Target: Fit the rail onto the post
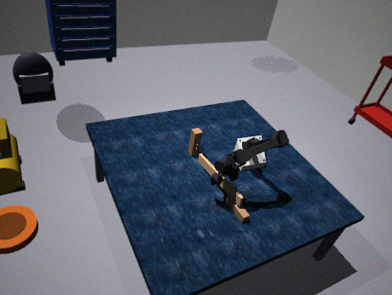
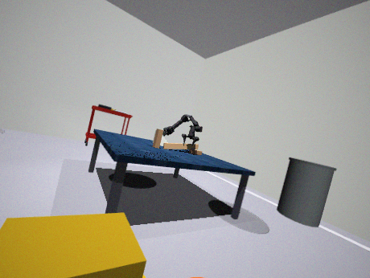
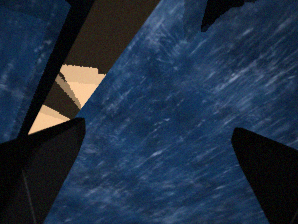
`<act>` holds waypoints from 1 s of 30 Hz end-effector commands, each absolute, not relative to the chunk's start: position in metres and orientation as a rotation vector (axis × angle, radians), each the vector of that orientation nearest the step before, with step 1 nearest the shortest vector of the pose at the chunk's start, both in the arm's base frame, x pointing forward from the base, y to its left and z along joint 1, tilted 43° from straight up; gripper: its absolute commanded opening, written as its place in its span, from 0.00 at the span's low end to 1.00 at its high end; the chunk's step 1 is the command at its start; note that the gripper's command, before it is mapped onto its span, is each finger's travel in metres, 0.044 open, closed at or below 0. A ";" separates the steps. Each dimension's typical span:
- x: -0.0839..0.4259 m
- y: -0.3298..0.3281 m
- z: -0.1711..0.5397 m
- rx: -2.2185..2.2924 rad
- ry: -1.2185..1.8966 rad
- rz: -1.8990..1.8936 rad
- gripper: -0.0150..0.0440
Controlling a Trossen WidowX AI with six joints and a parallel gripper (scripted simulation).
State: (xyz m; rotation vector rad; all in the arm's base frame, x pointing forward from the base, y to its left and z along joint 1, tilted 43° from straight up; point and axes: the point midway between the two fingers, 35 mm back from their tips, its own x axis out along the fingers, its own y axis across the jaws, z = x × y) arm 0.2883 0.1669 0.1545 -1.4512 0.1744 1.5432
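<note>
Step in hand: by the look of it, the approach to a grasp on the rail (image 1: 221, 187); nothing is lifted yet.

Fingers: the gripper (image 1: 218, 178) is spread wide and holds nothing. In the wrist view the two fingers sit in the lower corners of the frame with only blue desk (image 1: 162, 239) between them.

Rail: it lies across the middle of the top view, running from below the post (image 1: 194, 141) at centre down and right to the footboard block (image 1: 242, 213). Whether its upper end touches the post cannot be told; the pegs and holes are too small to make out.

Gripper place: in the top view it hangs over the middle stretch of the rail, the arm reaching in from its white base (image 1: 256, 159) at the right.

Wrist view: pale wood (image 3: 75, 90) shows only at the left edge, outside the gap between the fingers, so the rail seems off-centre to the grasp.

Doing it well: the arm should shift until the rail lies squarely between the fingers, across its narrow width, before closing. A grip toward the post end would probably give better control when lifting that end to peg height.

Risk: dragging the rail along its length could pull the far end out of the bracket.
</note>
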 end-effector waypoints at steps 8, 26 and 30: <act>0.291 0.040 0.030 -0.921 0.493 1.603 1.00; 0.282 0.026 0.002 -0.794 0.518 1.577 1.00; 0.282 0.030 -0.003 -0.795 0.518 1.577 1.00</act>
